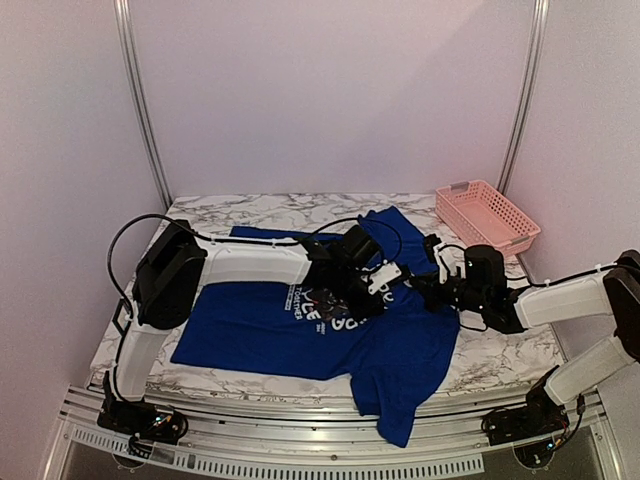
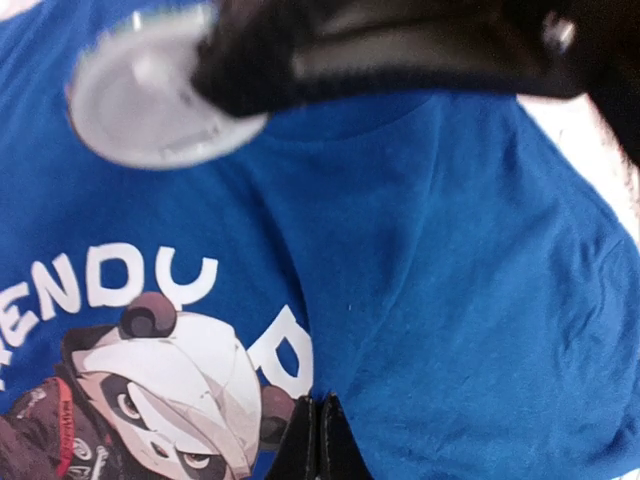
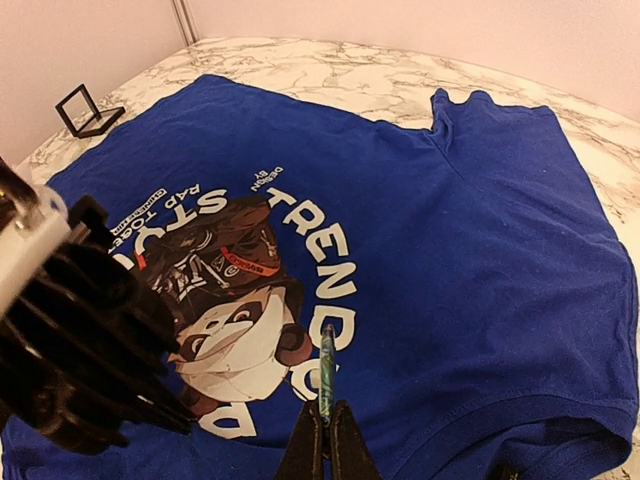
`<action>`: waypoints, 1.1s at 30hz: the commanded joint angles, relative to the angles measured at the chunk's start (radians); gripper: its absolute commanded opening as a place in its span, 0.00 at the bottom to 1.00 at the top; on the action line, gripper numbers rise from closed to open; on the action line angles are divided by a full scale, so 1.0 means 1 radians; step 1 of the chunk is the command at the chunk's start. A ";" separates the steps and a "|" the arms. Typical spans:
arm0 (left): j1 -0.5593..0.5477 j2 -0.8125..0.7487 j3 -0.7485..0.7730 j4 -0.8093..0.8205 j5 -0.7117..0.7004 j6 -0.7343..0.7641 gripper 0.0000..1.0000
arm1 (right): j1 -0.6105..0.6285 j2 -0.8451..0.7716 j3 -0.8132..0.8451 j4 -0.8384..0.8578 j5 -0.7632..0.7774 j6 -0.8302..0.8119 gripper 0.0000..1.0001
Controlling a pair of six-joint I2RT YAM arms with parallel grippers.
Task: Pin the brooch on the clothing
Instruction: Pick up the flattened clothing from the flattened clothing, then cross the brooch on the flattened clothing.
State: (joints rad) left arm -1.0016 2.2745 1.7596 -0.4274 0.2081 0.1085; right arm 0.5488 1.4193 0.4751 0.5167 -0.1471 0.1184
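The clothing (image 1: 250,320), a royal-blue T-shirt with a white-lettered panda print, lies flat on the marble table. Over the print, my left gripper (image 2: 318,425) is shut, its tips pinching a crease of the clothing (image 2: 480,250). My right gripper (image 3: 325,430) is shut on the brooch (image 3: 326,365), which shows edge-on as a thin green-blue disc just above the clothing (image 3: 470,200) beside the lettering. In the left wrist view the right gripper's dark fingers (image 2: 380,50) hang at the top, with a round grey disc (image 2: 150,95) at their tip. Both grippers meet over the chest (image 1: 385,290).
A pink lattice basket (image 1: 487,215) stands at the back right corner. A small black open-frame cube (image 3: 88,110) sits on the marble beyond the shirt's far edge. The left arm's black wrist (image 3: 70,350) fills the right wrist view's lower left. One sleeve hangs over the table's front edge (image 1: 400,420).
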 commanded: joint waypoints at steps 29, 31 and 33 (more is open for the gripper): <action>0.125 -0.003 0.232 -0.296 0.279 0.280 0.00 | 0.068 -0.019 -0.164 0.479 -0.029 -0.138 0.00; 0.139 -0.003 0.225 -0.308 0.294 0.312 0.01 | 0.073 0.025 -0.156 0.529 -0.032 -0.124 0.00; 0.156 -0.007 0.214 -0.317 0.302 0.353 0.05 | 0.074 0.053 -0.149 0.573 -0.034 -0.085 0.00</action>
State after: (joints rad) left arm -0.8837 2.2520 1.9980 -0.7044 0.4900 0.3538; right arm 0.6113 1.4158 0.3050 0.9607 -0.1852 -0.0223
